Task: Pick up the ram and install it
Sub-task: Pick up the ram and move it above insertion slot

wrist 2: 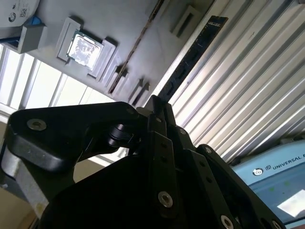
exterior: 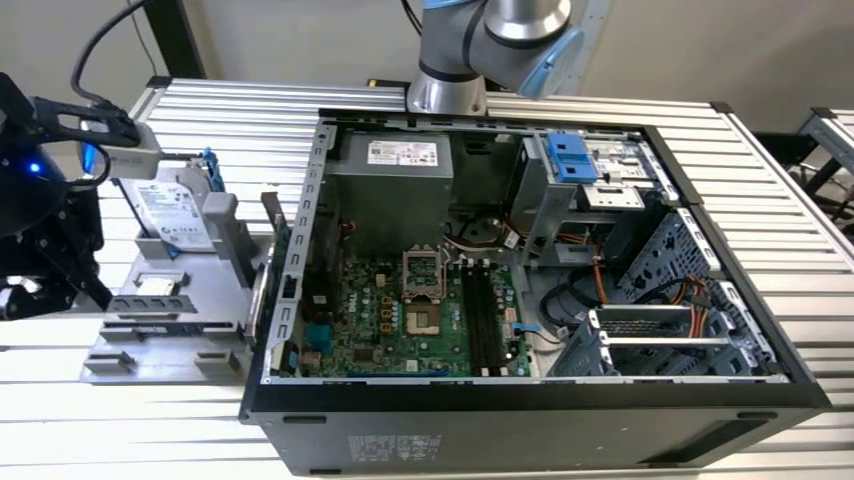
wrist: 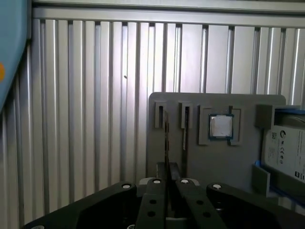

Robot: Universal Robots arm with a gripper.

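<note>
The ram [wrist 2: 193, 55] is a thin dark stick, and my gripper [wrist 2: 157, 109] is shut on one end of it. Its free end hangs above the grey holder plate [wrist 2: 128, 28]. In the first wrist view the ram [wrist: 166, 138] shows edge-on, rising from between the closed fingertips of the gripper [wrist: 167, 172] in front of the holder plate [wrist: 200, 157]. In the exterior view the arm's dark wrist head [exterior: 47, 230] hangs at the exterior view's left, beside the plate [exterior: 147, 345]. The motherboard's long black slots [exterior: 483, 320] lie inside the open computer case [exterior: 534, 400].
The plate carries a small square silver chip [wrist: 221, 126] and a hard drive in a blue frame [exterior: 180, 215]. The case's metal walls, drive cages [exterior: 667, 330] and cables surround the motherboard. The ribbed aluminium table [exterior: 781, 200] runs all around.
</note>
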